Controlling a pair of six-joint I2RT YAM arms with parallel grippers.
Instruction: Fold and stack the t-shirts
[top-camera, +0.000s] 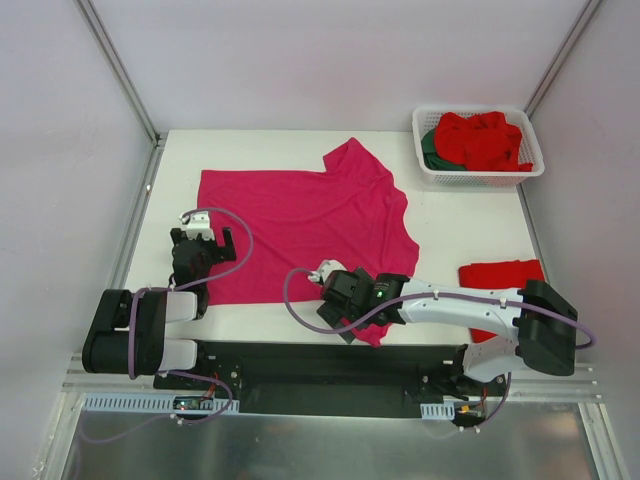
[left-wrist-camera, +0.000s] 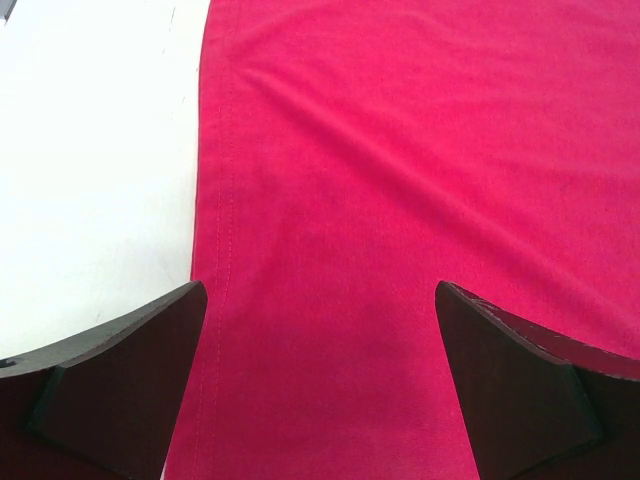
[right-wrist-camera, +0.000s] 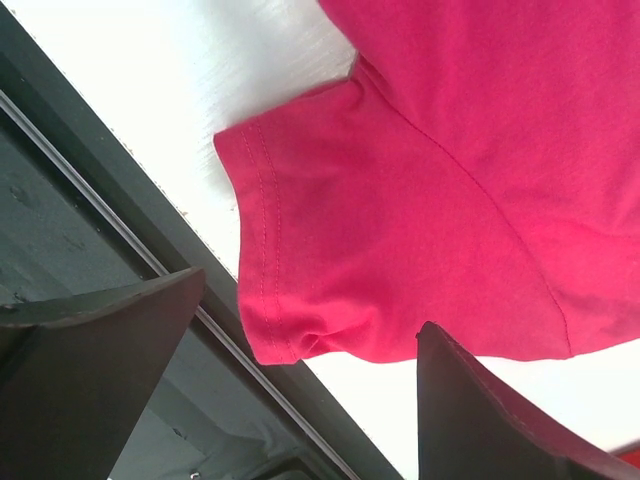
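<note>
Found the white tabletop (top-camera: 450, 230) carrying the magenta t-shirt (top-camera: 300, 220) spread flat at centre, long axis running left to right, hem at the left and sleeves at the right. Noted the white basket (top-camera: 478, 178) at the far right corner, holding bunched red t-shirts (top-camera: 480, 140) over a dark green one (top-camera: 430, 150). Saw a folded red t-shirt (top-camera: 500, 272) at the near right, apart from the magenta one. Found the left gripper (top-camera: 203, 238) over the middle of the shirt's left edge, fingers spread wide and gripping nothing, the hem edge (left-wrist-camera: 215, 200) running beneath and between them, close to one finger. Found the right gripper (right-wrist-camera: 312, 300) above the near sleeve (right-wrist-camera: 330, 250) at the tabletop's near edge, fingers likewise wide apart and empty. Judged the left arm nearer the hem and the right nearer the sleeve, only the right by the cloth's near edge.
</note>
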